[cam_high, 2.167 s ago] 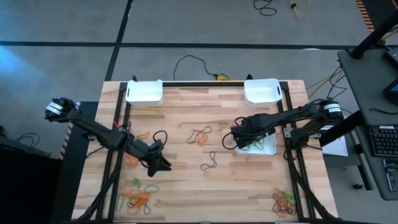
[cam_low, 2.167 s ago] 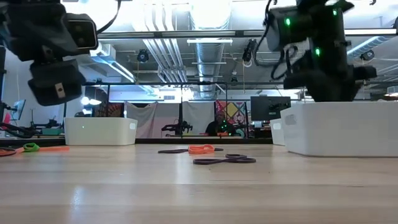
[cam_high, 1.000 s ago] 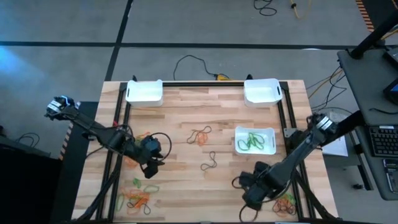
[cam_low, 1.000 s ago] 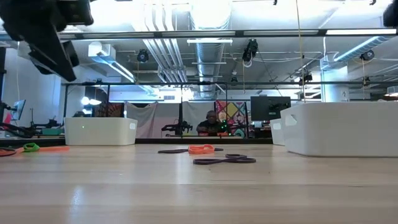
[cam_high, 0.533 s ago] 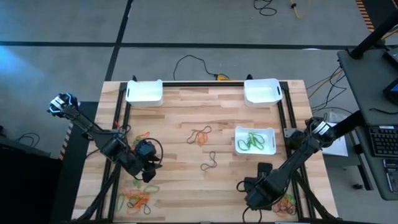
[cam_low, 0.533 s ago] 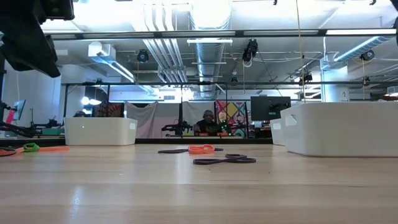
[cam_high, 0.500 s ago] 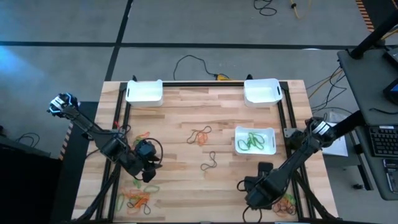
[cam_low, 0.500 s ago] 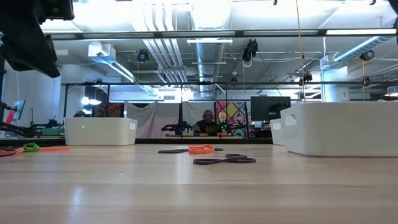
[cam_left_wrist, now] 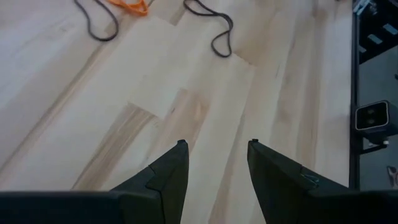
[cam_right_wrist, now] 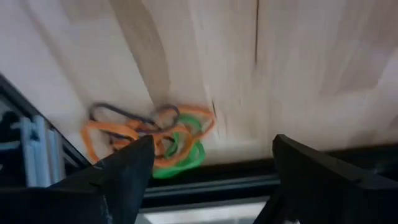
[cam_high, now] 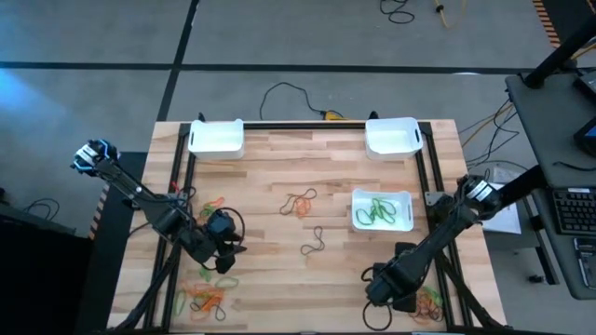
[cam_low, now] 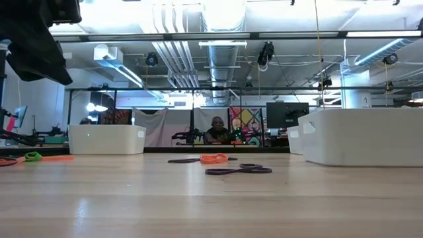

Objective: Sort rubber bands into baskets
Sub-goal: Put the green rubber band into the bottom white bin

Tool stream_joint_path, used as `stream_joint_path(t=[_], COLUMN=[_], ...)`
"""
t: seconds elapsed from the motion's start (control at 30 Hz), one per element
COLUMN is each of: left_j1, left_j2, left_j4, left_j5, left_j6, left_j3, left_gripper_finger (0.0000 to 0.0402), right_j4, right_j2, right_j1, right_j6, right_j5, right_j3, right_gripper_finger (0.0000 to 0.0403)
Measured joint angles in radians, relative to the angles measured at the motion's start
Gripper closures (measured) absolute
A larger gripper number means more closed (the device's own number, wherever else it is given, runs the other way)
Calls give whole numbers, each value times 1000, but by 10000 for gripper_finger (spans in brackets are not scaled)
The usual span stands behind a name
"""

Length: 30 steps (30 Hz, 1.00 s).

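The right claw – now spread wide, empty – has swung from the basket to the corner pile of rubber bands; the left claw hangs apart.

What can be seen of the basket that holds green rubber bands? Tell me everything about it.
The basket with green rubber bands is a small white rectangular tray, plastic by its look, with low walls and rounded corners. It sits flat on the wooden table, right of centre, in front of an empty basket at the far edge. Several green rubber bands lie tangled inside; no other colour shows. Neither gripper touches it; the right gripper is nearer the front edge.
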Motion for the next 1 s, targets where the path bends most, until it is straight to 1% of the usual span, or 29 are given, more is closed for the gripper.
stream_joint_path(t=[0.1,0.2,0.3,0.43,0.5,0.7,0.77,0.93,1.0], left_j1=[0,0,-1,-2,-2,-2,-2,-2,-2], left_j2=[17,31,41,48,48,52,57,61,61], left_j4=[33,61,77,93,93,98,106,118,118], left_j5=[0,2,3,12,11,11,11,11,11], left_j6=[14,19,20,20,22,32,38,42,50], left_j3=[-4,-4,-4,-4,-4,-4,-4,-4,-4], left_gripper_finger=[252,252,252,252,252,252,252,252,252], right_j4=[44,120,167,176,175,213,242,279,288], right_j2=[0,2,2,2,2,3,4,4,4], right_j1=[14,25,43,82,98,110,110,94,92], right_j6=[52,133,201,217,221,247,266,294,293], right_j5=[-38,-101,-207,-391,-429,-407,-381,-357,-320], right_j3=[-53,-109,-166,-219,-231,-259,-271,-279,-274], right_gripper_finger=[82,90,100,115,125,161,173,199,208])
